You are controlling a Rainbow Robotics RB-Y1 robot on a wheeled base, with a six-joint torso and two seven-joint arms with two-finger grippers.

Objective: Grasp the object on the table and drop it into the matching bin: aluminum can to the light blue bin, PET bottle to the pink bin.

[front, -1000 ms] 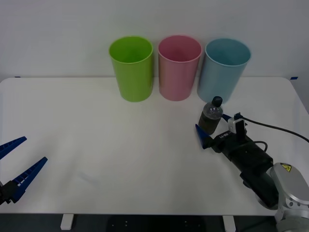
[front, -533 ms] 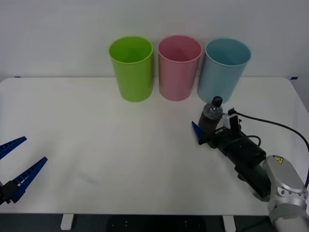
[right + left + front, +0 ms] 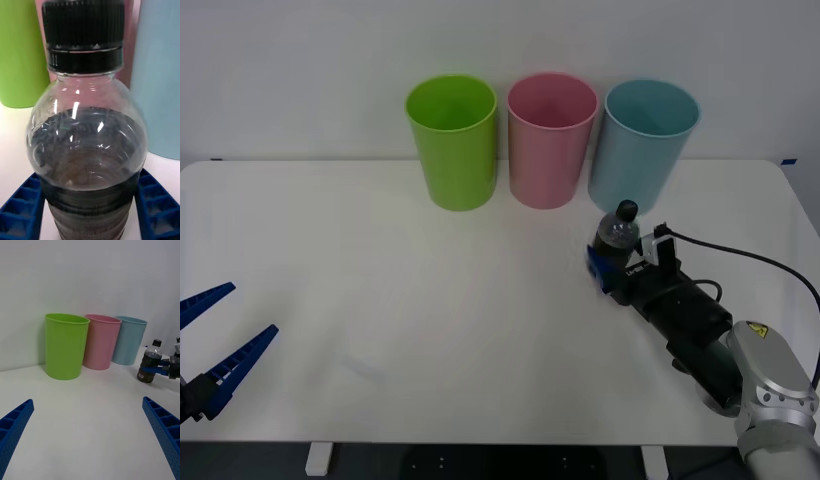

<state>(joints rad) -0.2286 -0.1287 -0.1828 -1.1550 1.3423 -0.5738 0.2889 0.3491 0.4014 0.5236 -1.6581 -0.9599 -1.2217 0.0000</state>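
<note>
I've got my right tool (image 3: 608, 262) closing on the PET bottle (image 3: 615, 240), upright on the table (image 3: 380, 290) just before the light blue bin (image 3: 642, 145) (pink bin (image 3: 551, 140) beside it). Left tool (image 3: 215, 340) spread wide, parked near-left.

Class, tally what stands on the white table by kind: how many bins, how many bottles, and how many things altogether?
Bins: 3: lime green bin, pink bin, light blue bin
Bottles: 1: PET bottle
Total: 4
</note>
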